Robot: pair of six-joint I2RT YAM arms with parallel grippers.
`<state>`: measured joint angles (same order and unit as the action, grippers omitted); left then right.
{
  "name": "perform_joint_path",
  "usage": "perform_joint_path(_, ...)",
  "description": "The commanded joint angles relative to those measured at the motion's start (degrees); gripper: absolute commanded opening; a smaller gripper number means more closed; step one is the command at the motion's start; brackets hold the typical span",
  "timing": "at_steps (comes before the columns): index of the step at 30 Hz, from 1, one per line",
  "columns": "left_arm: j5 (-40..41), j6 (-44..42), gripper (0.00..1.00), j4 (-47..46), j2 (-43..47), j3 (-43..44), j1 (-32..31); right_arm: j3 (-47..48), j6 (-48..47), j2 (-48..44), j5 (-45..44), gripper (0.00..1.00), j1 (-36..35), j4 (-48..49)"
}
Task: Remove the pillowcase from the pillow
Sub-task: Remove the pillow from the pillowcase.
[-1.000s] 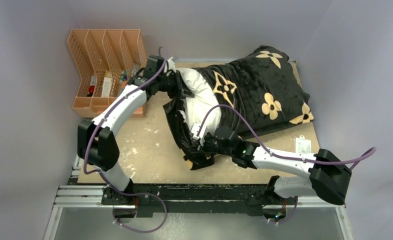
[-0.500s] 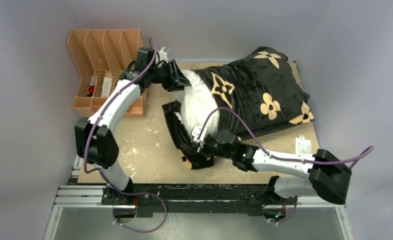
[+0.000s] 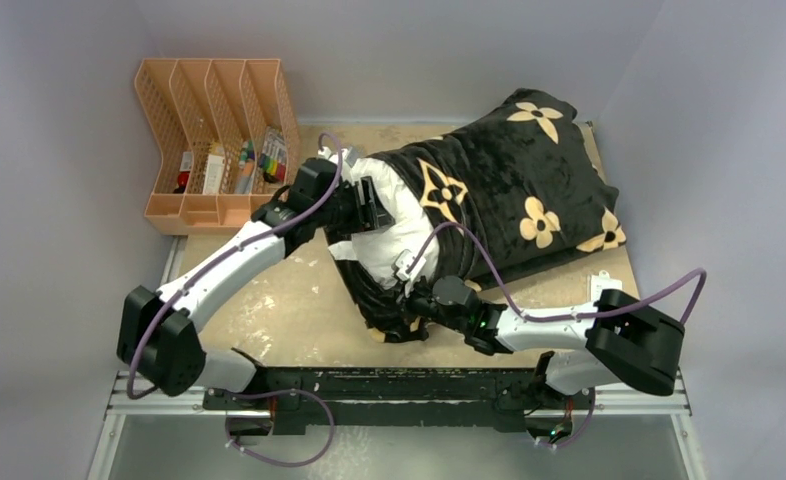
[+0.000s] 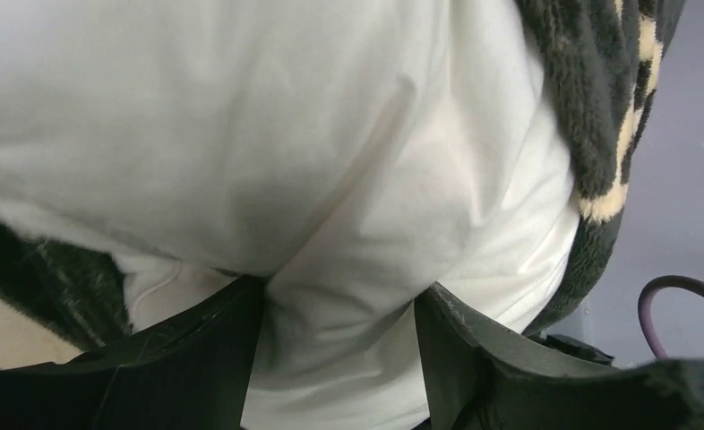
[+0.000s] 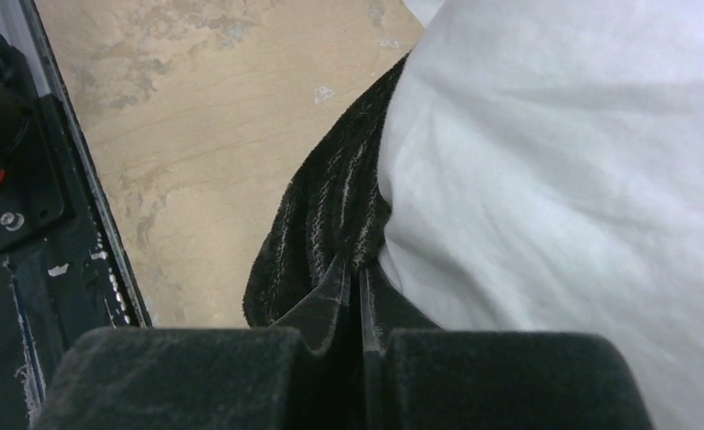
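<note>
The wooden table [image 3: 269, 290] carries the bundle on its far right half. The black flower-printed pillowcase [image 3: 529, 170] covers most of the white pillow [image 3: 394, 215], whose bared end pokes out toward the arms. An orange desk organizer [image 3: 214, 140] stands apart at the far left. The left gripper [image 4: 339, 349] spreads its open fingers at the pillow, I'd say to anchor it. The right gripper [image 5: 353, 300] is clamped tight on the pillowcase's open hem, seemingly to peel it away.
</note>
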<state>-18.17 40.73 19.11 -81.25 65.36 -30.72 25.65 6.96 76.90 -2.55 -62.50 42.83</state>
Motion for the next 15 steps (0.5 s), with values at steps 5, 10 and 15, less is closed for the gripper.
perform_joint_path(5,15.1,-0.4,0.73,7.9,9.1,-4.2,-3.0,-3.5,3.7,-2.3,-2.9,0.00,-1.5,19.3)
perform_joint_path(10,6.3,-1.2,0.79,6.9,11.0,-5.5,-5.9,-1.1,1.5,-2.7,-3.3,0.00,-1.5,14.5)
perform_joint_path(15,3.4,0.1,0.81,1.0,9.3,-9.5,-8.6,-0.3,1.0,-1.4,-3.5,0.00,-1.5,17.0)
